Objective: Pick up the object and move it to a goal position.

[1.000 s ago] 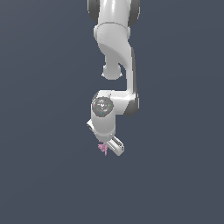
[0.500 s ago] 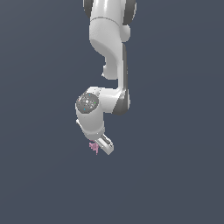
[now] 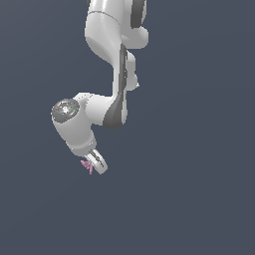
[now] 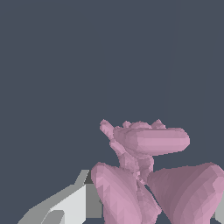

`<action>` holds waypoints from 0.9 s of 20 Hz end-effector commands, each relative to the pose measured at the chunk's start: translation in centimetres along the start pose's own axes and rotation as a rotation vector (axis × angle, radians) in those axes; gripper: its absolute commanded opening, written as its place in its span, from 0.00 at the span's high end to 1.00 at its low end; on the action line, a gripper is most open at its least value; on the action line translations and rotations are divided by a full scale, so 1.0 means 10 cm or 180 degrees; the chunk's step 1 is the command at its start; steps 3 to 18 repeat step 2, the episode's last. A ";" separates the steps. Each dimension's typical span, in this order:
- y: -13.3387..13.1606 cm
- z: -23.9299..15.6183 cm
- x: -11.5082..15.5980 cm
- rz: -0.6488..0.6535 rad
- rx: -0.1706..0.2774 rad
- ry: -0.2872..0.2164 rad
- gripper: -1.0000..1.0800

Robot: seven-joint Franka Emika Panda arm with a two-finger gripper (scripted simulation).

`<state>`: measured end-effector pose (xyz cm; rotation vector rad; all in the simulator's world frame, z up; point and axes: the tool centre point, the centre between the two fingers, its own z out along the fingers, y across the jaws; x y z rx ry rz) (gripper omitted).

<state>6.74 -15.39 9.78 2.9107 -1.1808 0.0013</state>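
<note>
The object [image 3: 88,166] is a tiny pink spiky shape with thin prongs, poking out beside the tip of my white gripper [image 3: 94,163] in the exterior view. My gripper is shut on it and tilts down toward the exterior view's right. In the wrist view the pink object [image 4: 144,175] fills the near field, its thick prongs spreading between my fingers; one grey-white finger [image 4: 72,203] shows beside it, the other is almost hidden at the picture's edge.
The white arm [image 3: 112,74] comes down from the top of the exterior view, bent at a joint with a dark round cap [image 3: 65,110]. Behind everything is a plain dark blue-grey background.
The wrist and gripper have swung toward the exterior view's left and slightly up, carrying the pink object along. The grip stays shut.
</note>
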 end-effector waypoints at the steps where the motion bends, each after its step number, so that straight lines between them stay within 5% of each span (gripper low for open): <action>1: 0.04 -0.02 0.04 -0.0009 0.0001 -0.0003 1.00; 18: 0.04 -0.02 0.05 -0.0009 0.0001 -0.0003 1.00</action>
